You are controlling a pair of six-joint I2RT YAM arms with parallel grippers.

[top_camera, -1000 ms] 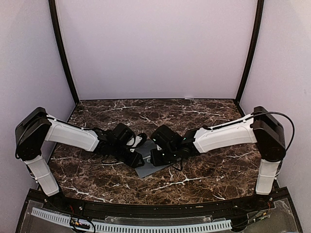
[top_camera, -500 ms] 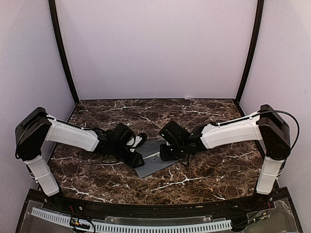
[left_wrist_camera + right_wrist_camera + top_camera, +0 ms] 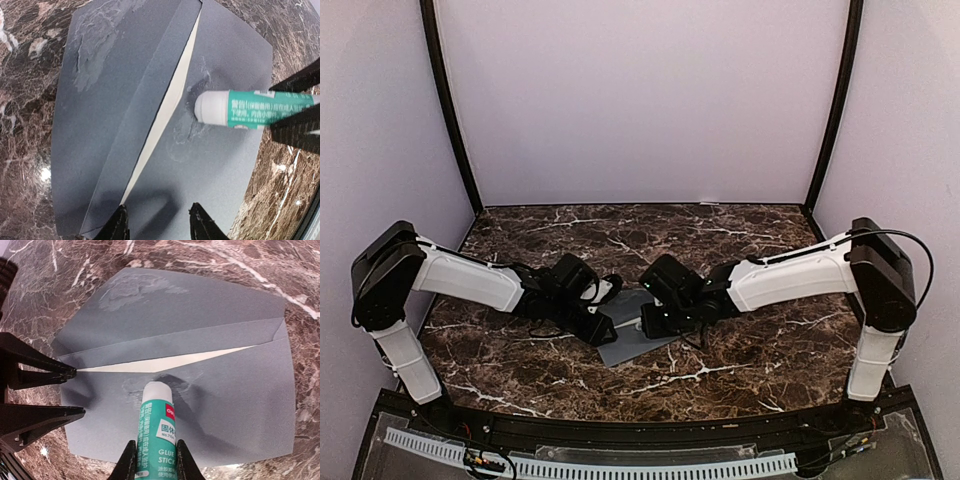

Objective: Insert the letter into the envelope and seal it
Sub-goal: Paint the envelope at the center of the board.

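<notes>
The right gripper (image 3: 155, 456) is clamped on a glue stick (image 3: 156, 420), cap off, its white tip pressed onto the body of the envelope (image 3: 240, 405) just below the mouth. A wet smear (image 3: 132, 386) spreads around the tip. In the mouth itself a thin cream sliver shows: the letter (image 3: 165, 362), almost wholly inside, so the inserting step looks done.

Beyond the mouth the flap (image 3: 175, 310) lies folded back flat on the table (image 3: 225, 260), with a second glue patch (image 3: 130, 292) near its point.

The left gripper (image 3: 160, 226) sits at the envelope's end, its fingers parted and holding nothing between them. One fingertip (image 3: 70, 372) touches the corner where the flap's fold begins, apparently pinning the paper while the glue goes on.

The task seems well past halfway. The gluing is in hand and may be nearly finished, since both faces already carry glue. What remains is lifting the stick away, folding the flap over the mouth and pressing it down. The envelope lies mid-table between the two arms.
</notes>
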